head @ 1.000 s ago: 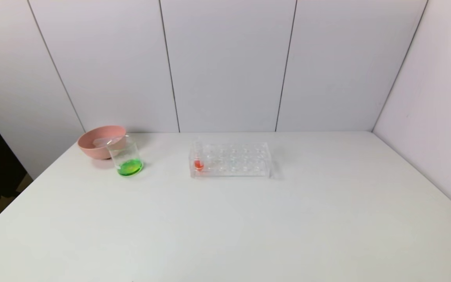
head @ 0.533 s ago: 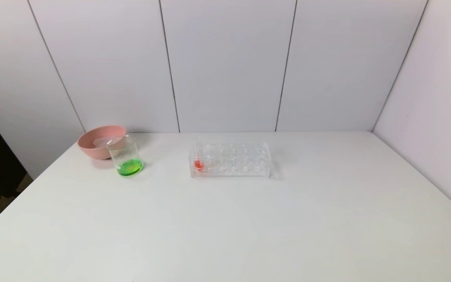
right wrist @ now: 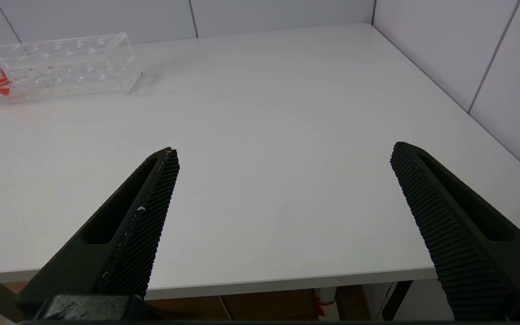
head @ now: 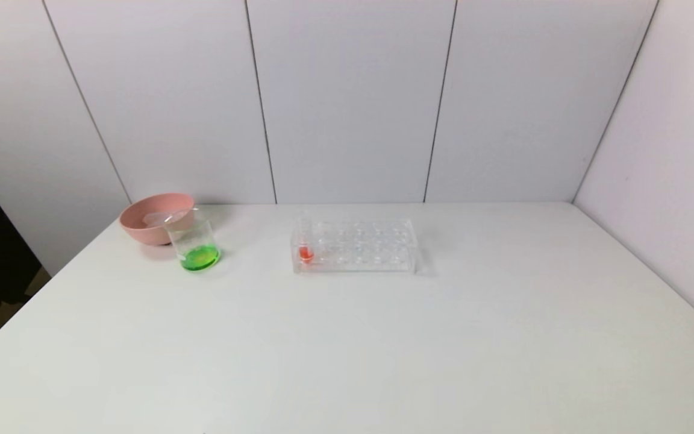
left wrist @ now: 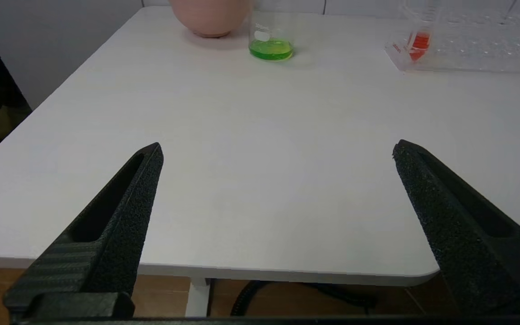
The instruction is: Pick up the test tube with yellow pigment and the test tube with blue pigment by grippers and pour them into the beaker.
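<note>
Both sets of fingers are spread wide and hold nothing: the left gripper [left wrist: 278,151] hangs off the near edge of the table [head: 383,337], on its left side, and the right gripper [right wrist: 285,151] hangs off the near edge toward the right, neither one in the head view. Well ahead of the left gripper stands the beaker [head: 194,242], holding green liquid, which suggests the yellow and blue have been poured in and mixed. It sits just in front of a pink bowl [head: 153,218] that seems to hold clear tubes, though I cannot tell this for sure. The clear rack [head: 353,246] stands mid-table with only a red-liquid tube [head: 305,248] at its left end; no yellow or blue tube shows anywhere. The risk now is small: a careless sweep by the left arm could knock the beaker and spill it, or a mistaken reach could take the red tube instead. The table is plain white and matte, set in a corner of pale grey panelled walls.
</note>
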